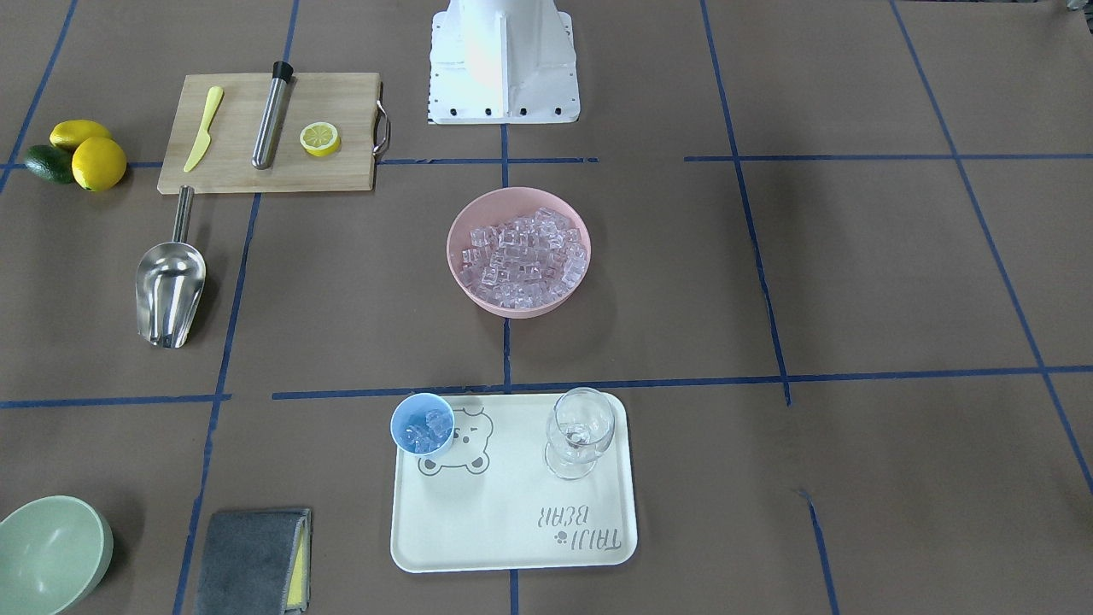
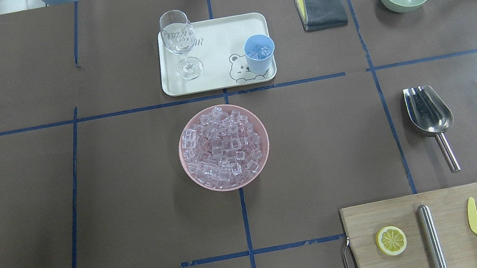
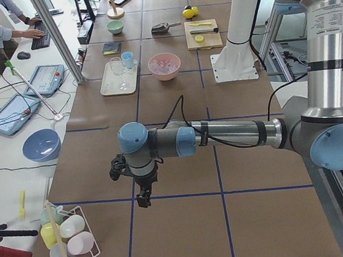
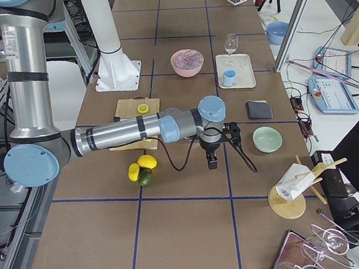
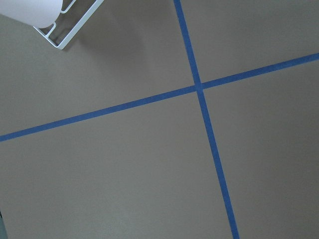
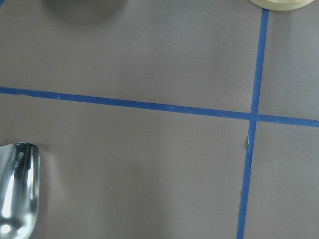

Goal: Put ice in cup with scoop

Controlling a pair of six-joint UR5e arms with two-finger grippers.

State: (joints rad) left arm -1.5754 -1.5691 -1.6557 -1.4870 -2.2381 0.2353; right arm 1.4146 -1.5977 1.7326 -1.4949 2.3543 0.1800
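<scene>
1. I've got the bowl [image 2: 182, 156] dead centre, ice [image 2: 224, 149] heaped in it.
2. Beyond it sits the tray [image 2: 221, 38], with the cup [image 2: 260, 54] on its right holding ice and the glass [image 2: 179, 41] on its left.
3. The scoop [image 2: 428, 112] lies well off right, with the board [image 2: 380, 214] nearer the robot.

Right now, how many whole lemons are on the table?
2. Both lie together beside the cutting board: one lemon nearer the robot, the other lemon against a dark green fruit.
</scene>
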